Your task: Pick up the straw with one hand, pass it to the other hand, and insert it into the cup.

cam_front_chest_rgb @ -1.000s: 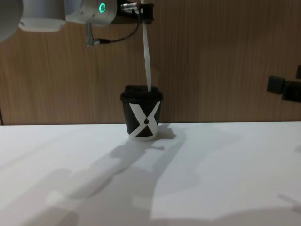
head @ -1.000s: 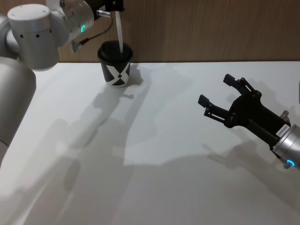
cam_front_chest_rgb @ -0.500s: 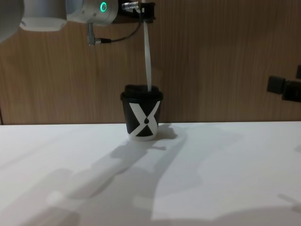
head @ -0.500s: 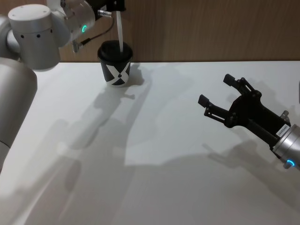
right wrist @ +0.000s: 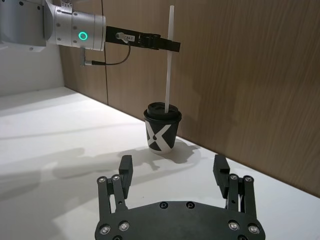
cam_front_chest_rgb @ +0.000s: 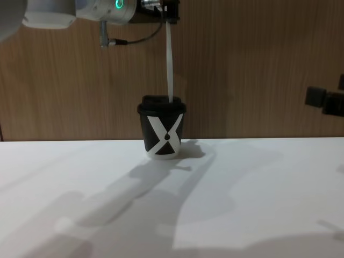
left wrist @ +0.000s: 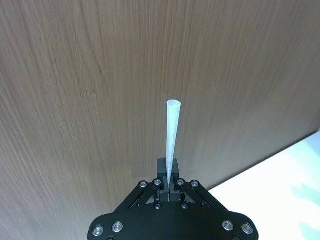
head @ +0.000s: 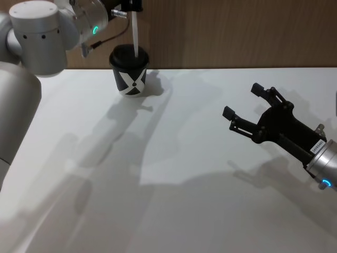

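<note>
The black cup [head: 130, 71] with the white X stands at the table's far left, near the wooden wall. Straight above it, my left gripper [head: 131, 6] is shut on the upper part of the white straw [head: 135, 34]. The straw hangs almost upright and its lower end meets the cup's lid [cam_front_chest_rgb: 163, 103]; how deep it goes is hidden. The chest view shows the straw [cam_front_chest_rgb: 170, 64] between the left gripper [cam_front_chest_rgb: 169, 8] and the cup [cam_front_chest_rgb: 163, 129]. My right gripper [head: 242, 100] hovers open and empty over the table's right side, far from the cup [right wrist: 161, 129].
A wooden wall [head: 237, 31] runs close behind the cup. A black cable [head: 108, 37] loops from the left wrist beside the cup. The white table [head: 174, 174] stretches bare between the cup and the right gripper.
My left gripper has shifted slightly up and to the right, bringing the straw more upright. The straw's lower end stays at the lid. The right arm has not moved.
</note>
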